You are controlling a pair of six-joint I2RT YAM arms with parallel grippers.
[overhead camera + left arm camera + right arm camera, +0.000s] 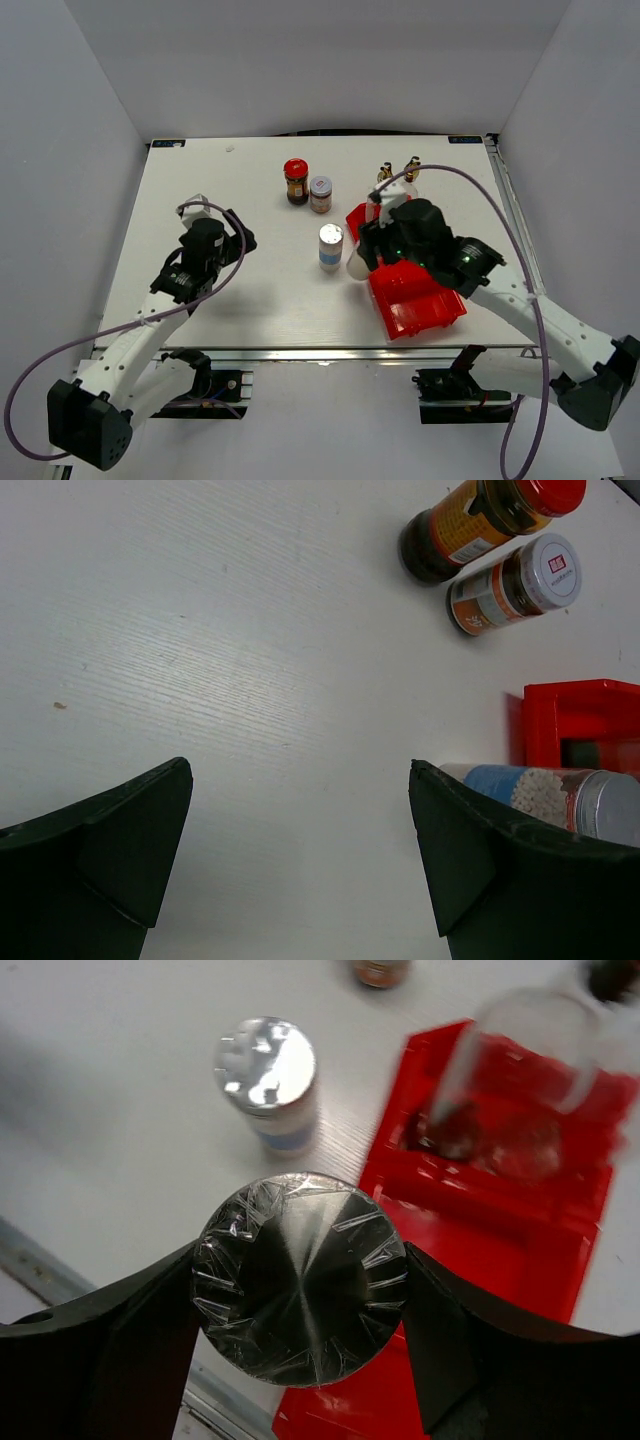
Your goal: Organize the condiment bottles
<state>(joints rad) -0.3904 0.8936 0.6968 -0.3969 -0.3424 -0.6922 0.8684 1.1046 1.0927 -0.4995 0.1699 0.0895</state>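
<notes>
Right gripper [300, 1295]: clamped on a shaker [300, 1265] at the red bin's [420, 310] edge.
Left gripper [300, 780]: jaws apart, left of the bin.
Grey-lidded jar [515, 580]: I can't read its lid print.

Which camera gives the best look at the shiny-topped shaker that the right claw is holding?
The right wrist view: the held shaker sits large in the right gripper, silver top sharp. The top external view shows only a pale bit beside the arm. The left wrist view misses it.

Labels on the red-lidded jar [480, 520] and grey-lidded jar [510, 585] are illegible.
</notes>
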